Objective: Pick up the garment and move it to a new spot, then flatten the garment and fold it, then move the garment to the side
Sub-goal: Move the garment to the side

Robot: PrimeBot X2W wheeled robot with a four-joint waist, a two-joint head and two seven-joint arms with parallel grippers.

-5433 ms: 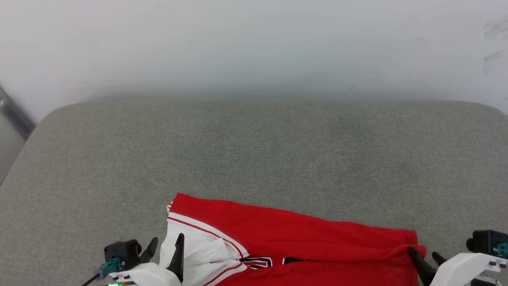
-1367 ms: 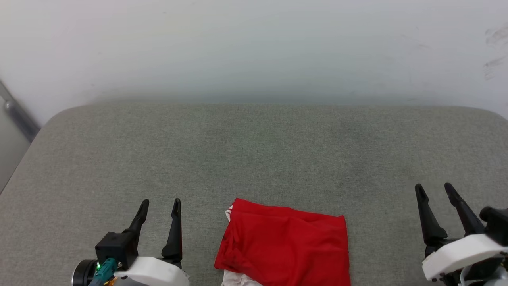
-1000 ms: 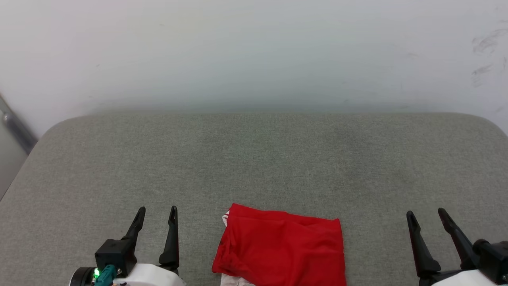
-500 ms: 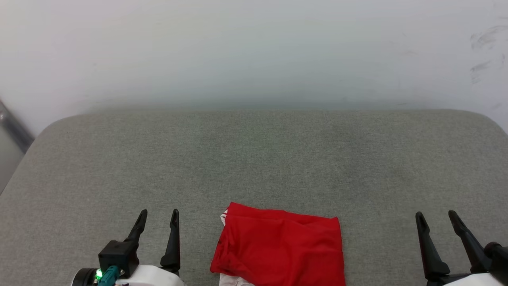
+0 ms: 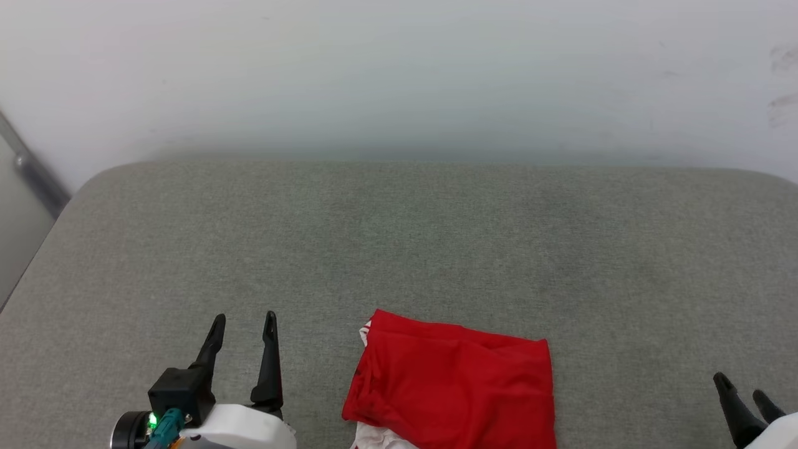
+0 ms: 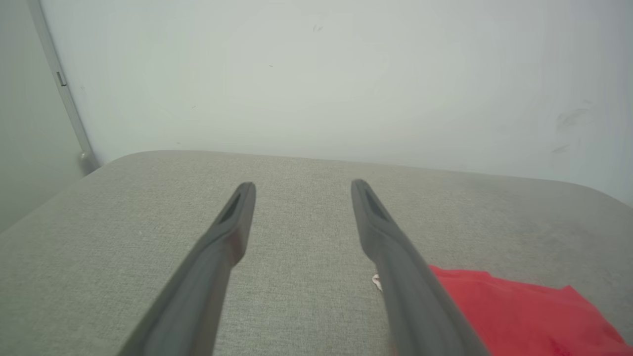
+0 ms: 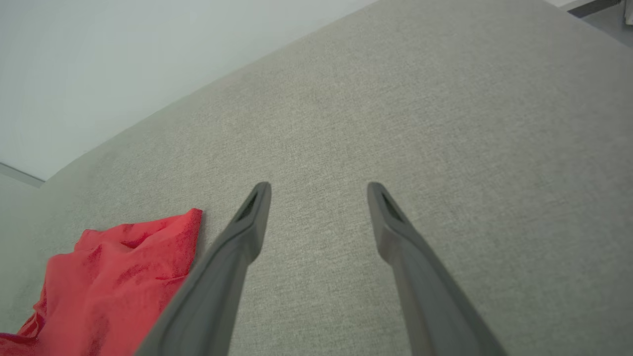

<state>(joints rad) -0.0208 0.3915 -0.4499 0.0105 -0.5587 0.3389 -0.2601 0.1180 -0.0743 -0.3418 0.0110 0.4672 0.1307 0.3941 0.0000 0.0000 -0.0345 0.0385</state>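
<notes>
In the head view the garment [image 5: 452, 386] lies as a compact red rectangle, folded, at the near middle of the grey cushion [image 5: 399, 237], with a sliver of white showing at its left corner and under its near edge. A few seconds ago it was a long red strip stretched across the near edge with a gripper at each end. Now both grippers are clear of it. The left gripper [image 5: 244, 319] stands to the garment's left, near it but not touching, its two dark fingers spread apart and empty, much as it stood half a second ago. The right gripper [image 5: 740, 386] has dropped toward the lower right corner since then, more than the slight shift of the camera accounts for, so only its fingertips show, well apart from the garment. They stand parted with nothing between them. A pale wall [image 5: 399, 75] rises behind the cushion and a metal rail [image 5: 34, 178] runs down at the far left. In the left wrist view the left gripper [image 6: 302, 185] has its fingers wide apart over bare cushion [image 6: 123, 247], and the garment [image 6: 519, 316] lies at the lower right beside the right-hand finger. In the right wrist view the right gripper [image 7: 319, 187] is likewise splayed and empty above the cushion [image 7: 445, 123], with the garment [image 7: 113, 287] rumpled at the lower left.
</notes>
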